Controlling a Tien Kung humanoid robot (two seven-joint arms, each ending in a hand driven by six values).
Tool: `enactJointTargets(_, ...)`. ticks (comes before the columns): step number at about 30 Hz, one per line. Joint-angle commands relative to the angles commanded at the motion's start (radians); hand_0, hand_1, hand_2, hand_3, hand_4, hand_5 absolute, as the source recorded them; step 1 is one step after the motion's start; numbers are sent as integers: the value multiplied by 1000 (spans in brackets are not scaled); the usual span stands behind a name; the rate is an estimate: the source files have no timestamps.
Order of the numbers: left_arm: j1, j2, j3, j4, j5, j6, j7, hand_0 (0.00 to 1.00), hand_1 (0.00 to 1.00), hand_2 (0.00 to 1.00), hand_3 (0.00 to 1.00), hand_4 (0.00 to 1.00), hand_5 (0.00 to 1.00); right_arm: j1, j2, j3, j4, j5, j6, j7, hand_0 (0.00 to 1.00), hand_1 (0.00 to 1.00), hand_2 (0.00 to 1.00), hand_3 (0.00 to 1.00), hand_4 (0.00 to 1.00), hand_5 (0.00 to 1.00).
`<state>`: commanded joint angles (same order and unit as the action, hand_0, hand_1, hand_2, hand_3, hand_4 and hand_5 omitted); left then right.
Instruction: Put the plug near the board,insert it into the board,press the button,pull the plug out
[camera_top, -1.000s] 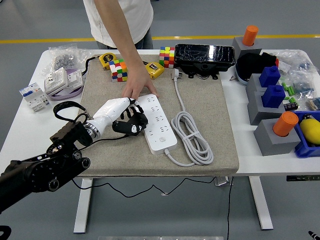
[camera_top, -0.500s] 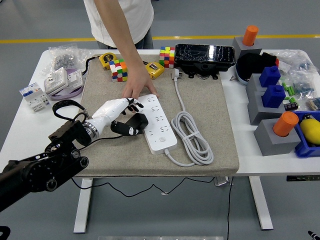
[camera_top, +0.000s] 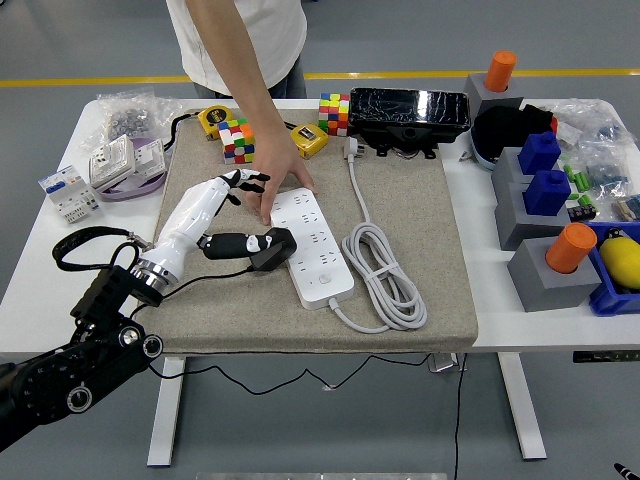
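A black plug (camera_top: 268, 248) sits on the white power strip (camera_top: 311, 245), its body overhanging the left edge, its thin black cable trailing left across the mat. It looks like a small, light, hard plastic block, rigid enough to take a firm pinch; the blocky body offers the better hold, since the cable is slack and would only drag. The left robot hand (camera_top: 228, 188) hangs above and to the left of the plug, white-shelled, its dark fingers (camera_top: 250, 178) spread and gripping nothing. A person at the far side presses a hand (camera_top: 278, 178) on the strip's far end, apparently steadying it, which would help as the strip seems light enough to slide. The strip's own white cord (camera_top: 385, 270) coils to its right. The right robot hand is out of frame. Colourful cubes (camera_top: 238, 139) sit farther back on the bench (camera_top: 40, 260).
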<state>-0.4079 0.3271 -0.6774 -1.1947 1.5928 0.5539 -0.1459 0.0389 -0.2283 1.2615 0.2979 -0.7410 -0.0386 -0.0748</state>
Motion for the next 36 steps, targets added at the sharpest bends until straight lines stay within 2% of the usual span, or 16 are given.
enactJointTargets(5, 44, 20, 16, -27, 18, -24, 38, 682, 737, 708, 649, 836, 375, 0, 1, 3, 0, -2, 0, 0, 523, 627, 612, 548, 885, 406)
enactJointTargets(6, 47, 21, 18, -29, 22, -28, 43, 822, 823, 792, 711, 800, 376, 1, 1, 2, 0, -2, 1, 0, 526, 627, 611, 548, 885, 406)
enactJointTargets(13, 44, 18, 53, -28, 34, -55, 78, 823, 835, 801, 735, 787, 378, 8, -5, -2, 5, -2, -1, 2, 525, 627, 610, 547, 886, 409)
enactJointTargets(30, 8, -1, 97, -12, 28, -88, 114, 821, 829, 793, 750, 778, 379, 8, -7, -5, 5, -1, -1, 1, 526, 626, 610, 548, 886, 409)
enactJointTargets(36, -9, -15, 108, -9, 22, -91, 111, 821, 823, 790, 750, 778, 381, 6, -4, -4, 5, 0, -1, 1, 526, 626, 610, 547, 886, 408)
